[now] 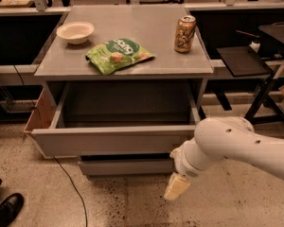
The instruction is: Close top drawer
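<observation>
1. A pair of glossy black shoes [4, 207] stands at the lower left corner on the pale speckled floor [109, 207], and a thin black cable [68, 183] runs across the floor towards the cabinet.
2. The smooth white rounded arm [236, 143] comes in from the right. Its cream-coloured gripper [176, 188] hangs low over the floor, just below and in front of the right end of the drawers and touching neither. It is parted.
3. A lower drawer [128, 166] with a plain grey front sits a little proud of the cabinet.
4. Above it, the top drawer [109, 141] is pulled well out. It is wide, shallow and grey, with a flat handleless front, and only its dark inner floor shows.
5. A brown board [38, 115] leans at the cabinet's left side.
6. On the matte grey cabinet top [132, 67] a crinkled green snack bag [118, 55] lies flat near the front. Its white lettering cannot be read with certainty.
7. A shallow white bowl [75, 32] sits behind it to the left, showing only its pale inside.
8. An upright orange-and-white drink can [185, 33] stands at the right, its print illegible.
</observation>
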Controlling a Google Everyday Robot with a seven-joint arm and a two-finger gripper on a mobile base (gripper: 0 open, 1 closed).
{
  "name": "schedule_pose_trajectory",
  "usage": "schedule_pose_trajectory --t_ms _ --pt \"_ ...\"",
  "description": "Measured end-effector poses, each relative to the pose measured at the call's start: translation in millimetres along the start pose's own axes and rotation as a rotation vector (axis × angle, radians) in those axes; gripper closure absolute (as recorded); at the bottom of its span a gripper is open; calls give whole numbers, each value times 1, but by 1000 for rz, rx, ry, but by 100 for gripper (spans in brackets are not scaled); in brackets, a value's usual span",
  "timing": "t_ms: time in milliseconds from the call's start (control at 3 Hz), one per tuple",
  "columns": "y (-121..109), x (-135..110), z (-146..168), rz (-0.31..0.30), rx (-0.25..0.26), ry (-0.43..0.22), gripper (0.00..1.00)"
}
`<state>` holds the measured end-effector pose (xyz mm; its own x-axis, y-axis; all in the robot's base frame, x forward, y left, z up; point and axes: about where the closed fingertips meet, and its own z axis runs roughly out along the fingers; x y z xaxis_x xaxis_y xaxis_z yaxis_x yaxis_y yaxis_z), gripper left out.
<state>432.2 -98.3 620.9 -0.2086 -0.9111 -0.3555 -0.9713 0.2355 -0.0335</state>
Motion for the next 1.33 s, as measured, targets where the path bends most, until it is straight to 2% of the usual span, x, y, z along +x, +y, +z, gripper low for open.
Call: schedule_pose_trajectory --t_ms 667,1000,1333 --pt "-33 -3 18 16 33 -16 72" --pt "-64 -14 8 24 94 -41 95" --pt "-98 -34 4 38 184 -68 100"
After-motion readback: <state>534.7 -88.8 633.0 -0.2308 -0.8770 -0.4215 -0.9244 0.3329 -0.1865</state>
